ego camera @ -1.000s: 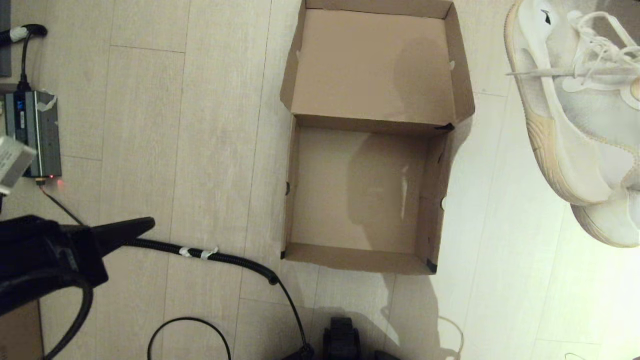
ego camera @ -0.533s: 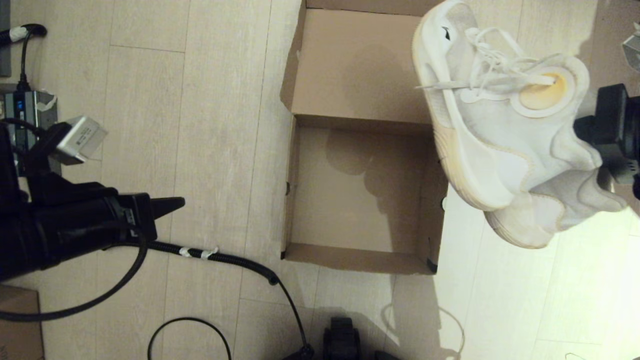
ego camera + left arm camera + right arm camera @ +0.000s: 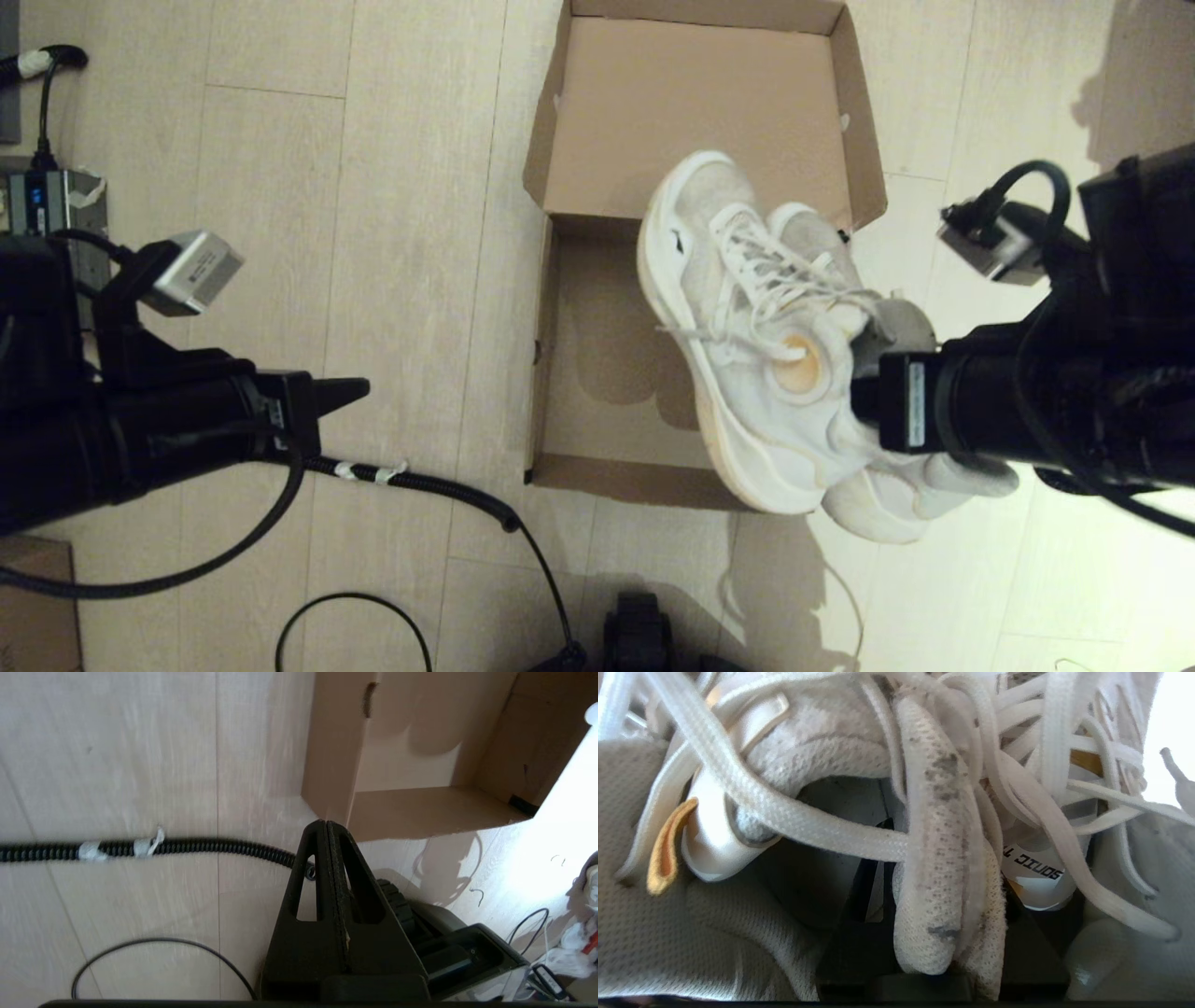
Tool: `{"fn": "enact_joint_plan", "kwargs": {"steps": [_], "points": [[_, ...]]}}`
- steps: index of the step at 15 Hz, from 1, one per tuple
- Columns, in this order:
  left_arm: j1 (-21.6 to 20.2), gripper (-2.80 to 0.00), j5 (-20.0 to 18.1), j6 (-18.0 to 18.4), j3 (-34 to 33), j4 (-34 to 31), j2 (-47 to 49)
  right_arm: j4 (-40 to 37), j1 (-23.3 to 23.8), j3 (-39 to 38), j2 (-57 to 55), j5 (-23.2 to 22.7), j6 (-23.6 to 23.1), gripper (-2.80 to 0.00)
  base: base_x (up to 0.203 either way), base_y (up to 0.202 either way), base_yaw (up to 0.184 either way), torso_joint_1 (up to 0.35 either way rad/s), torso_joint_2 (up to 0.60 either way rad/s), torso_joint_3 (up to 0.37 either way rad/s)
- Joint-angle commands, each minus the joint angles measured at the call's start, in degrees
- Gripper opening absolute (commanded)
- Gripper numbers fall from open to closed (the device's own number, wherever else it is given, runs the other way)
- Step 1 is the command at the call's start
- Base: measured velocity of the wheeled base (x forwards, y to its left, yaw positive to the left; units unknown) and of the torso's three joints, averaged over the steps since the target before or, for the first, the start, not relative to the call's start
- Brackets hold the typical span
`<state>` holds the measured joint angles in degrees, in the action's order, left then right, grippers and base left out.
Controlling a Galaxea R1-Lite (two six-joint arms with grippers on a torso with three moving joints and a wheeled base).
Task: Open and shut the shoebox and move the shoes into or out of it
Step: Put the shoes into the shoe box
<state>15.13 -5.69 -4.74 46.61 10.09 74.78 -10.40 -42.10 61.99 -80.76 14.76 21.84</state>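
The brown shoebox (image 3: 597, 373) lies open on the floor, its lid (image 3: 691, 112) folded back on the far side. Both white sneakers (image 3: 747, 373) hang together in the air over the box's right half and its near right corner. My right gripper (image 3: 854, 387) is shut on their mesh collars (image 3: 934, 858), which are pinched between its black fingers (image 3: 859, 952). The laces dangle loose. My left gripper (image 3: 350, 390) hovers left of the box, shut and empty. In the left wrist view its tip (image 3: 325, 826) sits just short of the box's near left corner (image 3: 336, 798).
A black corrugated cable (image 3: 411, 481) runs across the floor from the left arm toward the robot base (image 3: 639, 635). A grey power unit (image 3: 65, 243) sits at the far left. A thin cable loop (image 3: 355, 607) and a brown carton corner (image 3: 33, 607) lie near me.
My right arm has carried the shoes from the far right leftward and nearer, over the box. The left arm has pushed a little rightward toward the box.
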Motion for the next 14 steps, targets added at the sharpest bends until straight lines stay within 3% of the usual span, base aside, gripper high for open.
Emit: {"fn": "enact_joint_plan", "kwargs": {"steps": [1, 7, 14], "points": [[0.76, -2.8, 0.39, 0.77, 1.07, 0.61, 1.81, 4.46, -1.74, -4.25, -3.09, 2.19, -1.16, -2.8, 0.0, 0.0, 0.0, 0.0, 0.0, 0.0], [0.95, -2.8, 1.82, 2.36, 2.56, 1.78, 3.44, 19.86, -2.8, -5.4, -14.64, 5.09, -2.2, -2.8, 0.0, 0.0, 0.0, 0.0, 0.0, 0.0], [0.77, -2.8, 1.73, 2.28, 0.43, 1.78, 2.16, 37.88, -2.13, -6.38, -26.76, 9.16, -6.86, -2.8, 0.0, 0.0, 0.0, 0.0, 0.0, 0.0]]}}
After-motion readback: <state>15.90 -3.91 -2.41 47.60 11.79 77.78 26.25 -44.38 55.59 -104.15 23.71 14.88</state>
